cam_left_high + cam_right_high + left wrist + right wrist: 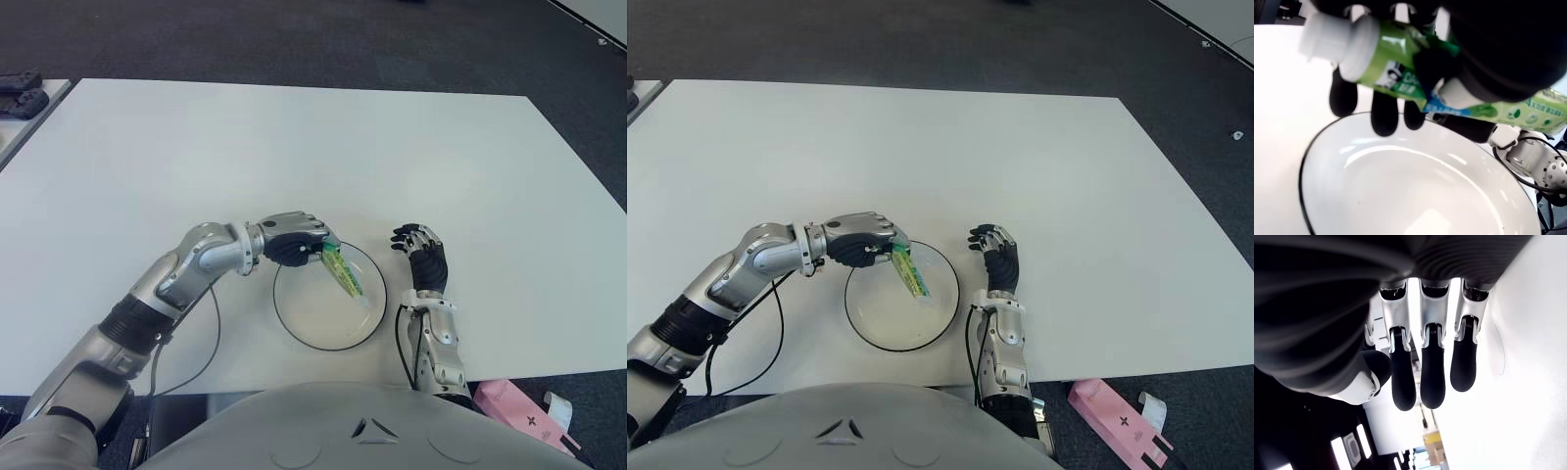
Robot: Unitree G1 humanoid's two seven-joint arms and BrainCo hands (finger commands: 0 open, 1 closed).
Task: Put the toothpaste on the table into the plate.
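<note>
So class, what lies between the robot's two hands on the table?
In the eye views, the plate lies between the left hand, holding the toothpaste above it, and the idle right hand.

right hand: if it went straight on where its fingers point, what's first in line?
Looks free: the right hand points away from the robot over bare table, beside the plate; nothing shows ahead.

The left hand [1488, 54] has its dark fingers [1385, 115] closed around a green toothpaste tube [1400, 73] with a white cap [1334, 41]. The tube is above a white plate [1400, 196] with a thin black rim. The plate stands on the white table [1278, 98].
</note>
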